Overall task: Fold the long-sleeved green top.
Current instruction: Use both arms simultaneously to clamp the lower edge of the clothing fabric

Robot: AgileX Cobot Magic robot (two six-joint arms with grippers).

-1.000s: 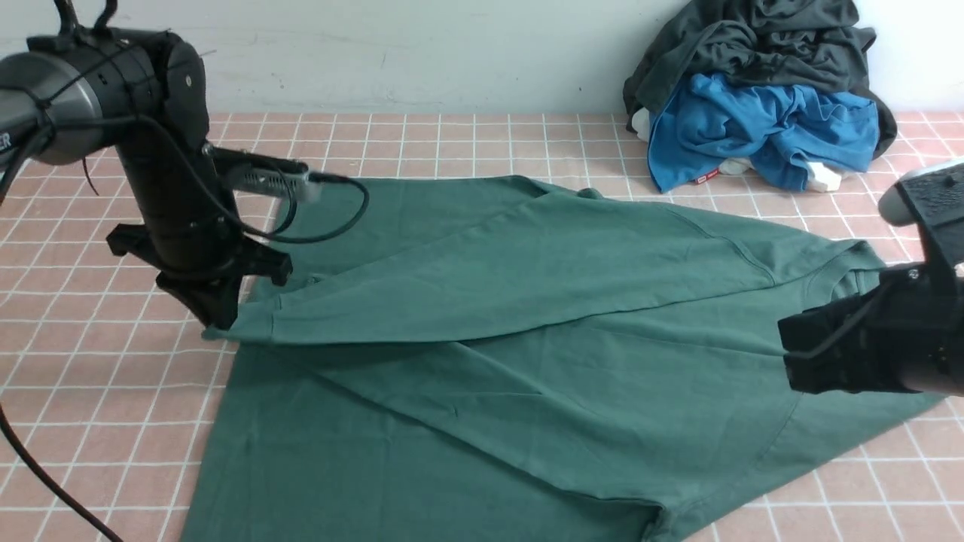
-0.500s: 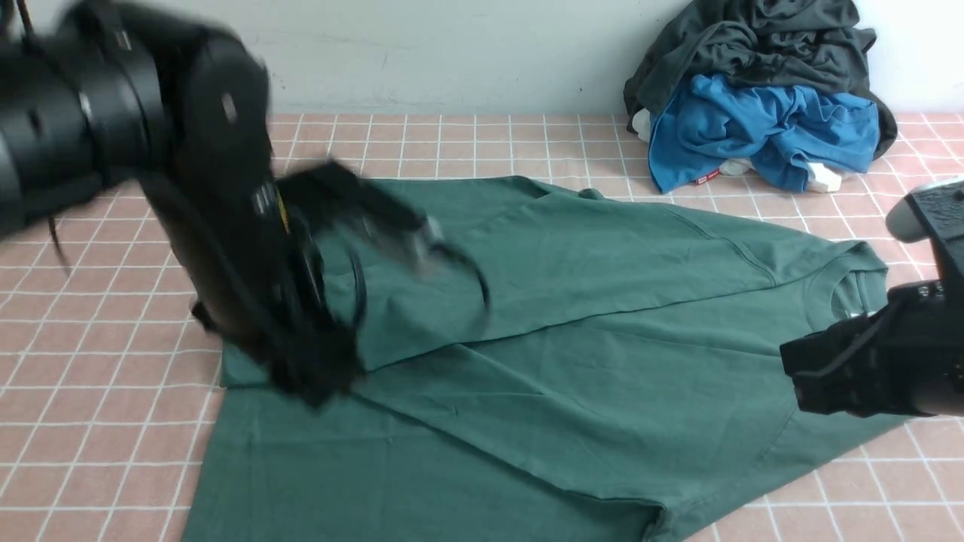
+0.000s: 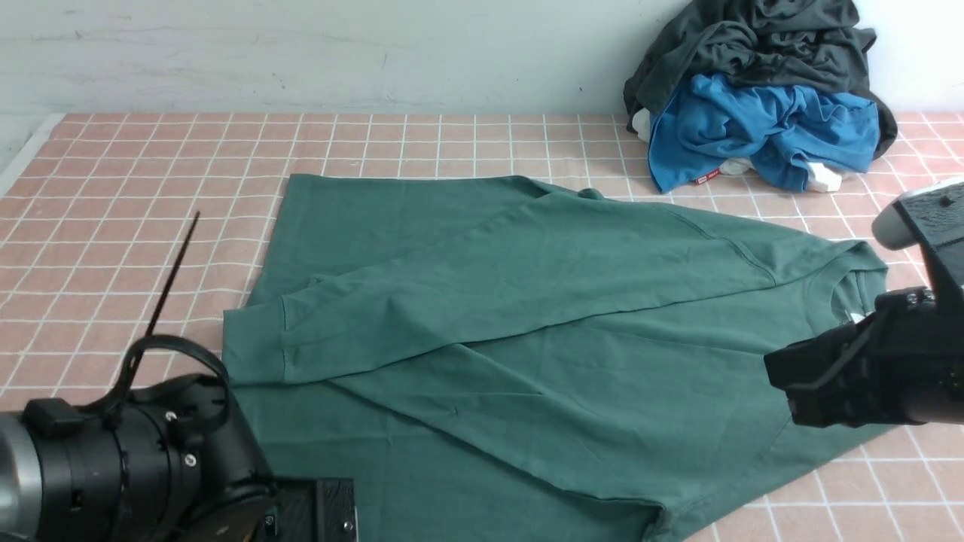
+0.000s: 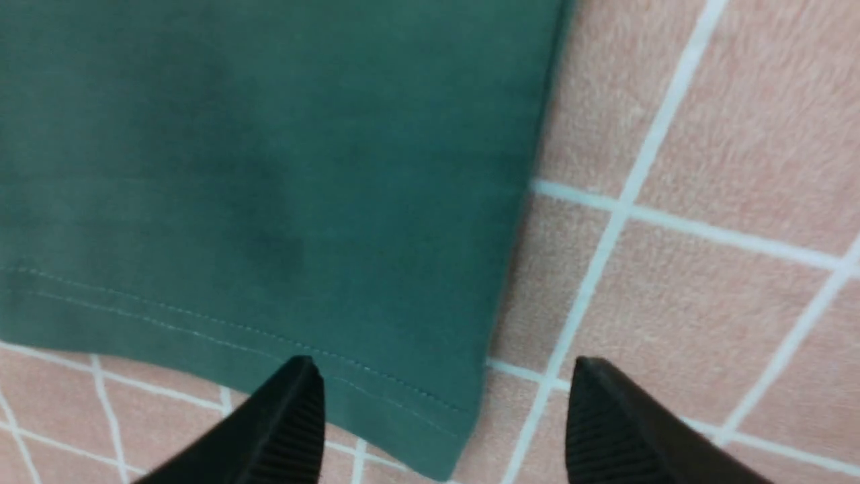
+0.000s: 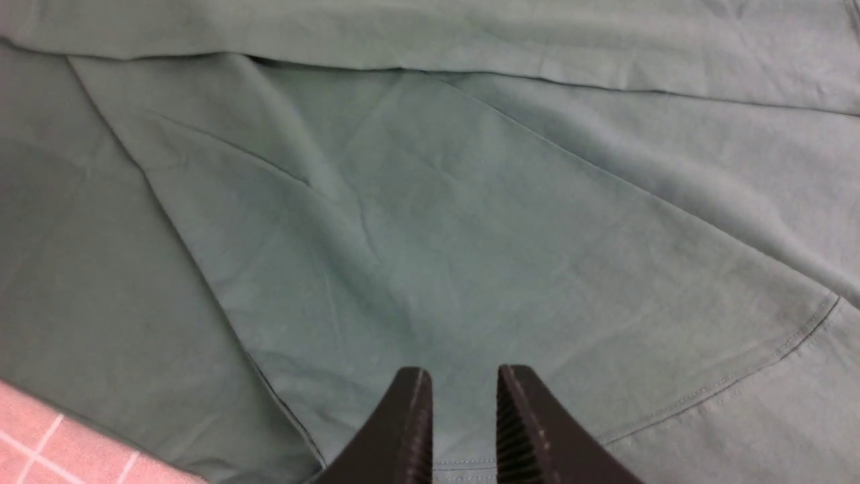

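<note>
The left gripper [image 4: 443,366] is spread wide and holds nothing. The green long-sleeved top [image 3: 527,339] lies flat just ahead of it. One hem corner sits in front of the gap between its fingers, and the stitched hem runs across the opening. From this claw the garment's long axis leads away toward the right gripper [image 5: 463,423]. That one hovers over the collar end, its jaws parted only a little and empty. The left arm is therefore nearer the hem. Beside the left claw there is bare checked cover [image 4: 705,134], which gives room. The clothes pile [image 3: 753,98] lies well beyond the right claw.
</note>
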